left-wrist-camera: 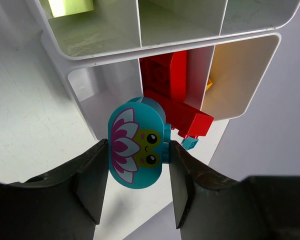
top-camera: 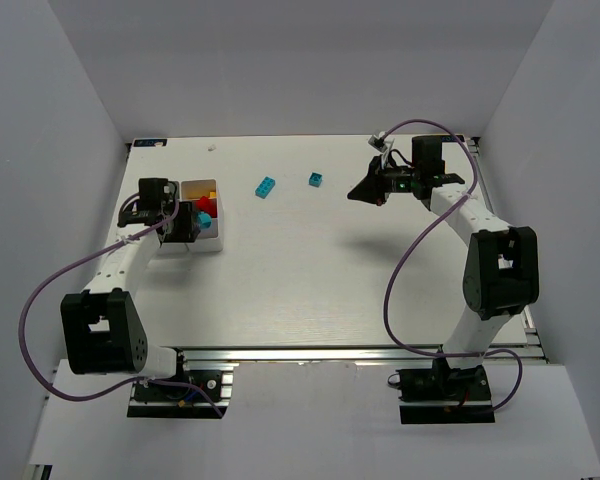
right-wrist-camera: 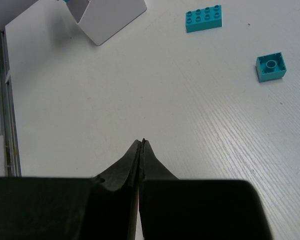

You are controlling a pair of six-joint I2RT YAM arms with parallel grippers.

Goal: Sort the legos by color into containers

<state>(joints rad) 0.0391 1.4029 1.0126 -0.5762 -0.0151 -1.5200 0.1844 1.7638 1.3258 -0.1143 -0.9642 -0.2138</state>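
Observation:
My left gripper (left-wrist-camera: 137, 146) is opening around a cyan lego (left-wrist-camera: 136, 142) printed with a pink lotus and a yellow face. It holds the brick just over the near end of the white tray (left-wrist-camera: 250, 75). Red legos (left-wrist-camera: 165, 80) fill one compartment, a yellow one (left-wrist-camera: 209, 84) lies in the compartment beside it, and a lime one (left-wrist-camera: 70, 6) sits in the tray's left row. In the top view the left gripper (top-camera: 185, 222) hangs over the tray (top-camera: 221, 235). My right gripper (right-wrist-camera: 141, 142) is shut and holds nothing, hovering at the far right (top-camera: 365, 192). Two cyan legos (top-camera: 265, 187) (top-camera: 315, 179) lie on the table.
In the right wrist view the long cyan brick (right-wrist-camera: 204, 18) and the small square one (right-wrist-camera: 270, 68) lie ahead to the right, and a corner of the tray (right-wrist-camera: 110, 17) shows at the top left. In the left wrist view the long cyan brick on the table peeks out past the red bricks.

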